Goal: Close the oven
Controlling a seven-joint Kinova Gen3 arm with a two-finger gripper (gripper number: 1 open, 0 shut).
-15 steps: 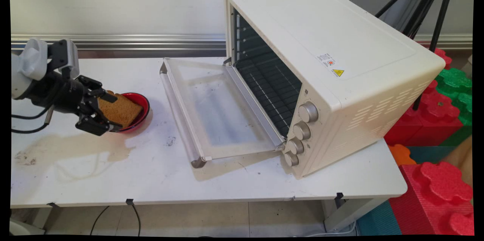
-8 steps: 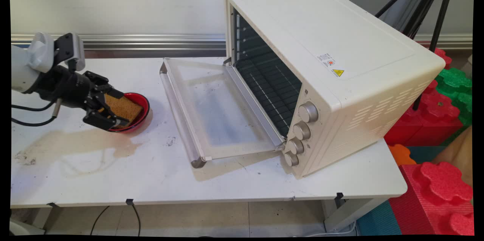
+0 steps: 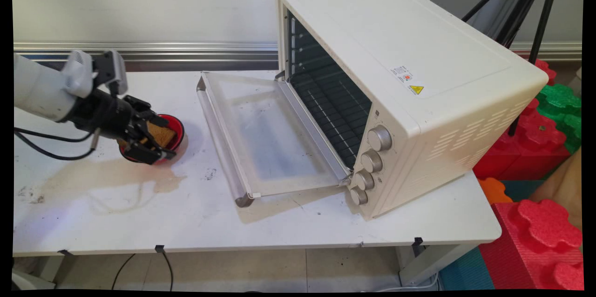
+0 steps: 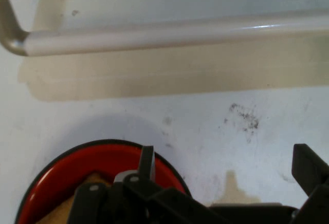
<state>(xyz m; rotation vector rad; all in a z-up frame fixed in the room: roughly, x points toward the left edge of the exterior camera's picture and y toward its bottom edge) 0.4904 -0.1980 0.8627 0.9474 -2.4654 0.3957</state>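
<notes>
A red bowl (image 3: 179,133) with a brown slice of bread (image 3: 161,135) in it stands on the left of the white table (image 3: 186,222). My gripper (image 3: 160,140) reaches in from the left, low over the bowl, and is open. In the hand view the gripper (image 4: 226,163) straddles the bowl's right rim. One finger (image 4: 147,158) is above the bowl (image 4: 72,158). The other finger (image 4: 307,166) stands outside over the bare table. Nothing is held.
A cream toaster oven (image 3: 396,55) stands to the right with its glass door (image 3: 260,134) folded down flat, its handle (image 3: 219,143) nearest the bowl and also seen as a handle (image 4: 169,32) in the hand view. A dried stain (image 3: 93,178) marks the table. Foam blocks (image 3: 545,134) lie beyond the right edge.
My arm has moved right and slightly down over the bowl, and the gripper now covers much of the bread. The fingers have stayed open.
</notes>
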